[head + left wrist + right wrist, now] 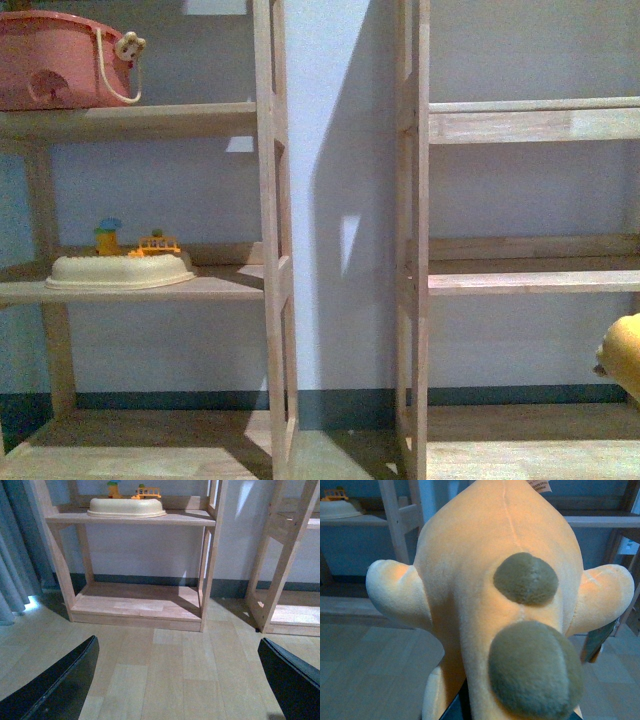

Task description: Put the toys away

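Right gripper (460,707) grasps an orange-yellow plush toy (485,580) near wooden shelves (270,250); left gripper (177,642) fingers spread apart.

The left gripper (177,641) has two plain black fingers (55,690), each a broad, flat wedge narrowing to a blunt tip. Their surface is matte and smooth, with a faint paler sheen along the edges. Little of the right gripper (517,711) shows past the plush toy (470,580). There is a black sliver with a straight edge and a dark, slightly glossy strip with a greenish cast, too hidden to tell its shape.
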### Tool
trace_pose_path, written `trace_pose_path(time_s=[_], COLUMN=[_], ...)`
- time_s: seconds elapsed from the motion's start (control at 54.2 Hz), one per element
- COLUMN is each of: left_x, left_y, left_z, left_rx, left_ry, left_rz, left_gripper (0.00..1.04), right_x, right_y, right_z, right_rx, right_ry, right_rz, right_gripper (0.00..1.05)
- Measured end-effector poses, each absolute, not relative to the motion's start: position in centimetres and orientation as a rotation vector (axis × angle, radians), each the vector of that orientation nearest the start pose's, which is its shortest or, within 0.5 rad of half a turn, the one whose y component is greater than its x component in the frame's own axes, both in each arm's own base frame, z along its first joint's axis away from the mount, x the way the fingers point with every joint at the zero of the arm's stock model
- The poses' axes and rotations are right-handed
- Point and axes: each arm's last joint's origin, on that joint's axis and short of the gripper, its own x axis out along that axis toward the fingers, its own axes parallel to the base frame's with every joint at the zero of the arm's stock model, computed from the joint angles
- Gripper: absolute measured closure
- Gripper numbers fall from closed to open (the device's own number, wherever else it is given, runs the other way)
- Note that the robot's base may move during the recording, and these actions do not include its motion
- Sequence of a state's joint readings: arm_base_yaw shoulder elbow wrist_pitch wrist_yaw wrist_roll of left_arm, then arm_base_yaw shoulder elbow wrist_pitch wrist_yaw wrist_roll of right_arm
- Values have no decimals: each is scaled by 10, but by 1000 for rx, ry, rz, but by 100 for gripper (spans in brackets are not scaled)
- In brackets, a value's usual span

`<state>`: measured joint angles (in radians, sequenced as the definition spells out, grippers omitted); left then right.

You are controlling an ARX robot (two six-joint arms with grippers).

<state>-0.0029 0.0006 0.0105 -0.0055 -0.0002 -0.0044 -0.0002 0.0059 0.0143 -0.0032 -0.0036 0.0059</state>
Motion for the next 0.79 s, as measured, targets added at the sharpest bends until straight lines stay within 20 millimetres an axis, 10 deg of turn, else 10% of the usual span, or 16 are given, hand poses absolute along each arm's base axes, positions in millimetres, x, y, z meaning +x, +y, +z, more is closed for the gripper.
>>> trace_pose_path(time_s=[0.793], left_x=[97], left_y=[0], left_z=[167], left_rx=[-4], left_ry=[-4], left_rz=[-3], left_gripper=[6], right_x=[97], right_y=[0], right_z=[168], right_rx=[6], right_ry=[-5], right_rz=[3], right_gripper=[98])
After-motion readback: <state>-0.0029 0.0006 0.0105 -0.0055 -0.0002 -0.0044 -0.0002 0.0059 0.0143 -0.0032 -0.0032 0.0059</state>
